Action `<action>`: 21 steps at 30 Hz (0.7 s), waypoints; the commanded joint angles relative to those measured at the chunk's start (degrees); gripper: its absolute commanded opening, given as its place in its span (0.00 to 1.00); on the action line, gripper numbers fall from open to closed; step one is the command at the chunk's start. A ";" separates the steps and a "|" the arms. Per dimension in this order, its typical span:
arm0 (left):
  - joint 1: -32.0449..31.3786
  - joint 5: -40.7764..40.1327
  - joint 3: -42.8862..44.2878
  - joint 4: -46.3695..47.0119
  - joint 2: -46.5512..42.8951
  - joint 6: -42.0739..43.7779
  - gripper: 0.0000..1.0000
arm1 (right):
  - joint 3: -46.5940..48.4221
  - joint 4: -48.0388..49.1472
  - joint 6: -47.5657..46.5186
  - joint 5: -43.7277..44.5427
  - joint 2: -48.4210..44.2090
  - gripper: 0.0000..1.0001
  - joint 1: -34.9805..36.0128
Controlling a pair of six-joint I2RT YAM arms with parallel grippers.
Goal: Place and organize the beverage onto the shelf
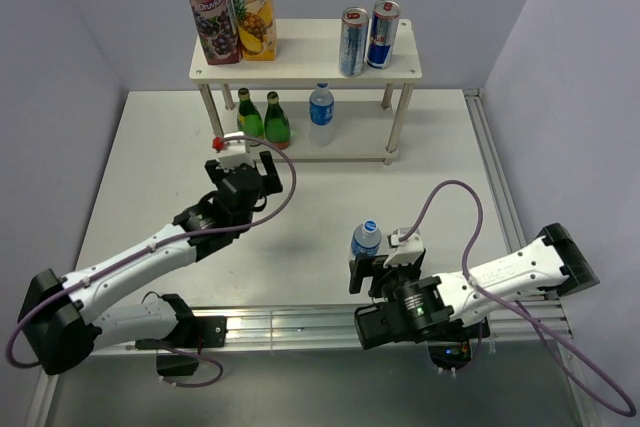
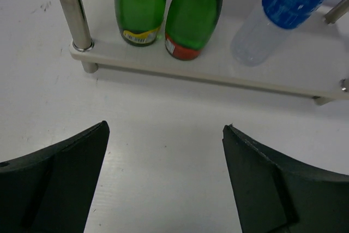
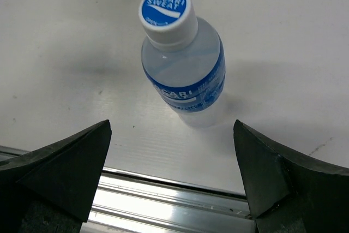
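Observation:
The white two-tier shelf [image 1: 300, 67] stands at the back. Its top board holds two juice cartons [image 1: 228, 2] and two cans [image 1: 368, 37]. Its lower board [image 2: 218, 75] holds two green bottles [image 2: 166, 12] and a clear water bottle [image 2: 283, 9]. A Pocari Sweat bottle [image 3: 182, 58] stands upright on the table near the front edge [image 1: 366, 239]. My right gripper [image 3: 172, 129] is open just in front of it, not touching. My left gripper [image 2: 166, 129] is open and empty, a short way in front of the shelf's lower board [image 1: 245, 159].
A metal rail [image 3: 174, 200] runs along the table's near edge under the right gripper. The shelf's thin posts [image 2: 71, 9] stand at the corners. Walls close in at the back and both sides.

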 commanded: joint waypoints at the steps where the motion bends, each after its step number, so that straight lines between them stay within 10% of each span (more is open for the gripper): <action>1: 1.48 3.24 0.17 2.46 -3.59 0.95 0.91 | -2.05 -1.96 9.76 0.16 1.49 1.00 0.27; 21: 2.37 2.98 -4.93 6.25 -7.20 0.06 0.90 | -15.86 34.95 -14.13 3.41 3.43 1.00 -14.84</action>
